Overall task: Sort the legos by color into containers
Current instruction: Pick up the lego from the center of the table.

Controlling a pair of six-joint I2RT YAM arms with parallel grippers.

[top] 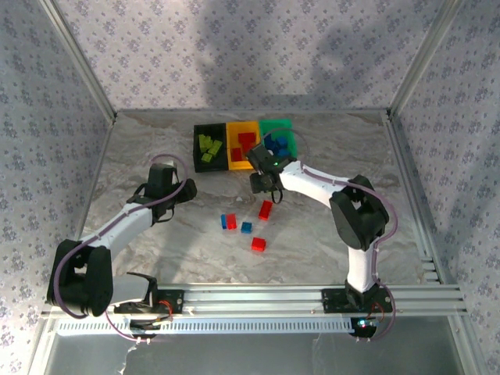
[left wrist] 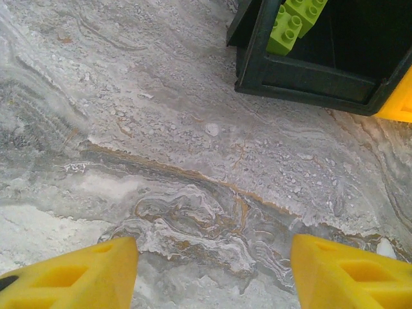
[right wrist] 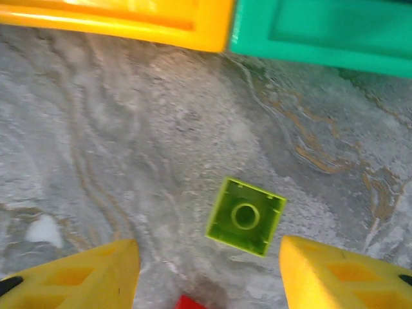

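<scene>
The right end effector (right wrist: 207,250) hangs low over the table (top: 141,144), fingers apart and empty, straddling a lime green lego (right wrist: 246,217). That brick lies underside-up, just on the near side of the yellow-orange bin (right wrist: 129,19) and the teal-green bin (right wrist: 322,29). I'd say the end effector is lined up to pinch it, since it belongs in the black bin (left wrist: 302,80) at the left of the row, with the other lime bricks (left wrist: 284,32). The left end effector (left wrist: 214,244) is also spread open and holds nothing. It sits over bare table near the black bin, probably to stay out of the way. Some red legos (top: 266,209) and blue legos (top: 247,227) wait unsorted mid-table.
</scene>
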